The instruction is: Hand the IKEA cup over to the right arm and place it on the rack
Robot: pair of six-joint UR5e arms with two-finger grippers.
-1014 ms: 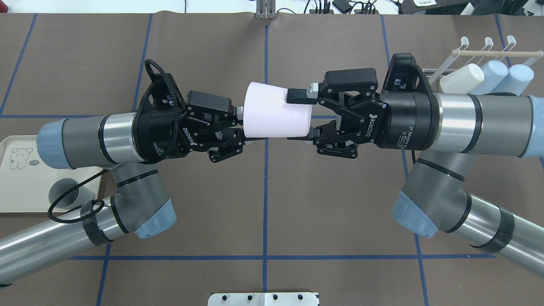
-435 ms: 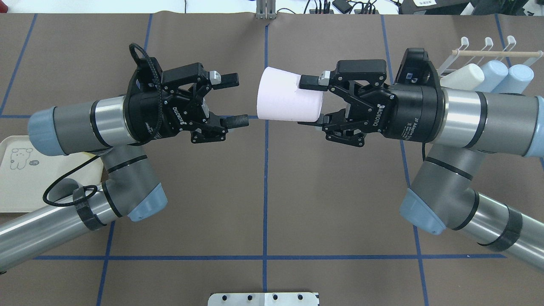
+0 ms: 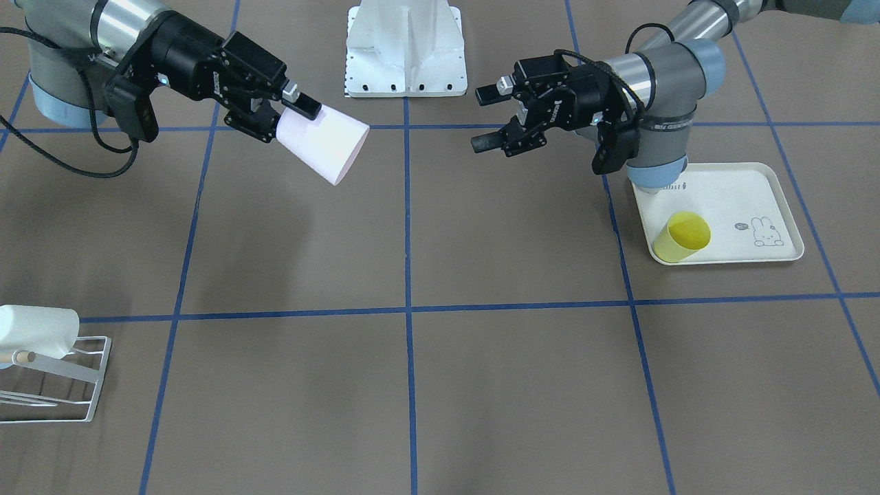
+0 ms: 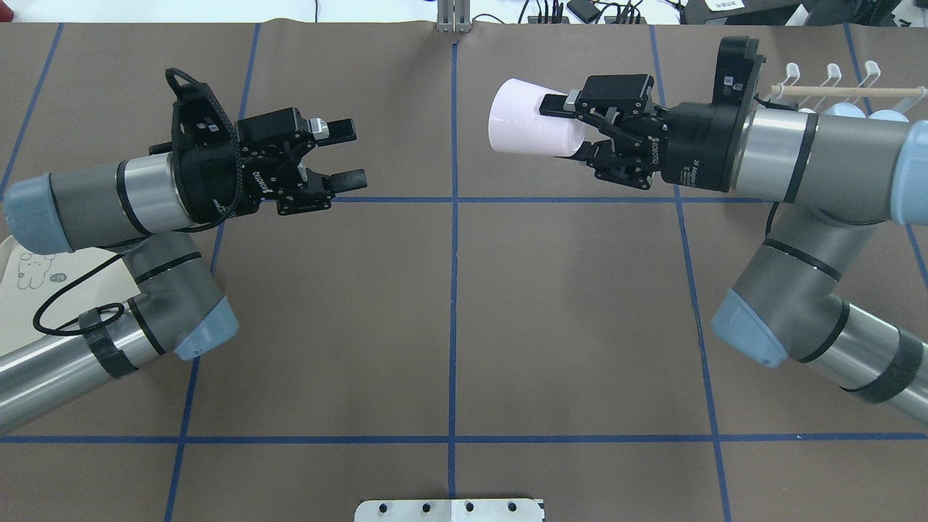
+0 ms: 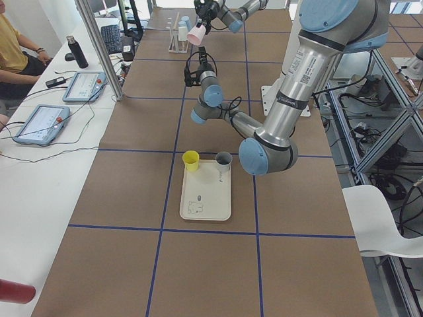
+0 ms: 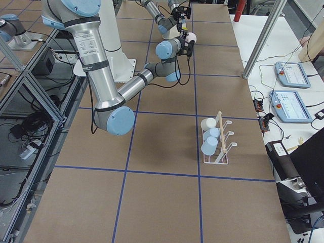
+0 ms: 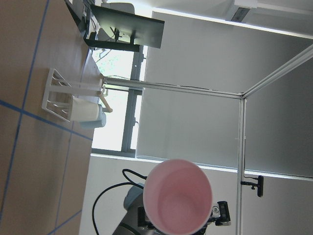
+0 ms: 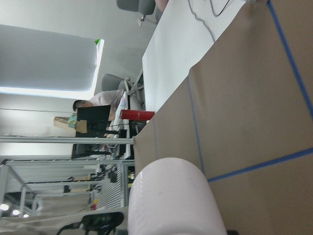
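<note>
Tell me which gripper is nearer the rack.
Right. The right gripper, shut on the pink cup, is in the same table half as the rack; the left gripper, open, is in the opposite half.

Brown table (image 4: 449, 326) with rack (image 4: 841, 90) and tray (image 3: 729, 192)

A cream rabbit-print tray (image 3: 742, 192) lies on the brown table (image 3: 515, 385) near its left end; a yellow cup (image 3: 680, 236) sits at one tray corner, a grey cup (image 5: 223, 160) just beside it at the same end; far right, a white cup (image 6: 208, 123), a blue cup (image 6: 213, 133) and a second blue cup (image 6: 208, 147) lie in a row; two tablets (image 5: 82, 86), a black bottle (image 5: 76, 52) and a red bottle (image 5: 16, 291) rest on a white bench (image 5: 39, 172); a person in yellow (image 5: 13, 46) sits there.
</note>
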